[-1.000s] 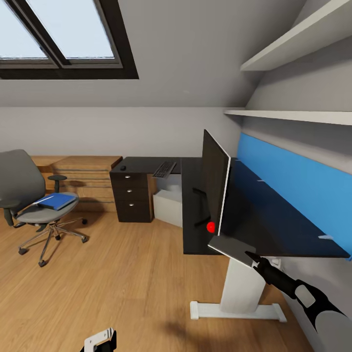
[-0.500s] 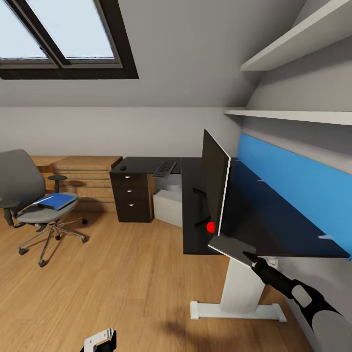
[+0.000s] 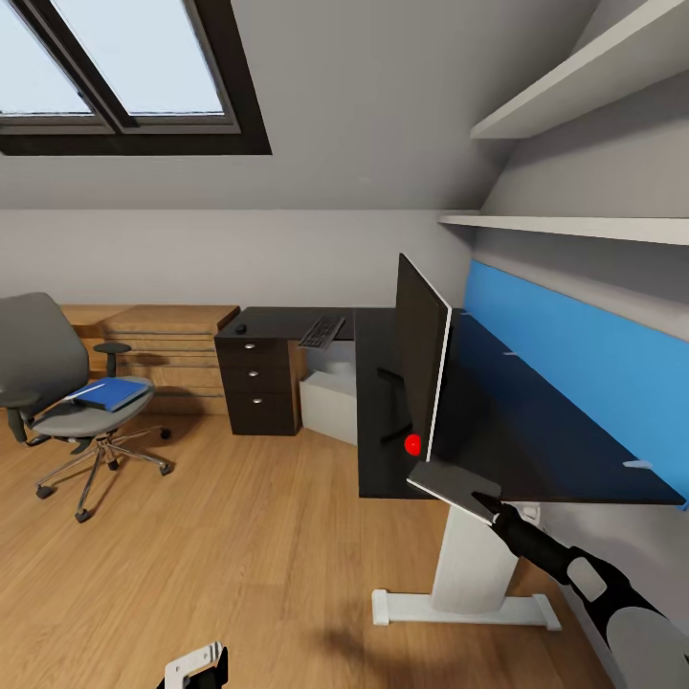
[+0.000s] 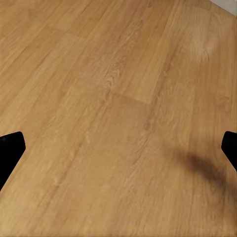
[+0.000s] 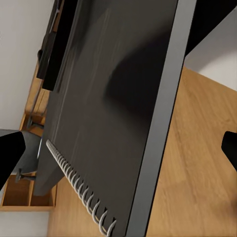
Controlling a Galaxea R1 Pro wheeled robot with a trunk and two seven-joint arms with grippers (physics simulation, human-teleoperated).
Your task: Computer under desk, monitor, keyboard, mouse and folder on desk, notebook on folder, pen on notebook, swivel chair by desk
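Observation:
The black desk (image 3: 375, 330) carries the monitor (image 3: 421, 368), edge-on to me, with the keyboard (image 3: 322, 331) and mouse (image 3: 241, 328) on its far wing. Under that wing stands the light-grey computer (image 3: 330, 400). A dark-grey spiral notebook (image 3: 448, 481) (image 5: 113, 113) lies on the desk's near corner. My right gripper (image 3: 488, 503) (image 5: 118, 148) is at the notebook's near edge, fingers spread wide, open. The blue folder (image 3: 113, 392) rests on the swivel chair (image 3: 43, 368) at left. My left gripper (image 3: 198, 664) (image 4: 118, 148) hangs open over bare floor. The pen is out of view.
A light-wood drawer chest (image 3: 163, 349) stands against the back wall behind the chair. A blue panel (image 3: 574, 354) lines the wall along the desk, with white shelves (image 3: 574, 226) above it. Wood floor (image 3: 249, 536) stretches between me, the chair and the desk.
My right forearm has sunk slightly and its tip has edged a little left at the notebook's edge. The notebook, the other things and the left gripper have not moved.

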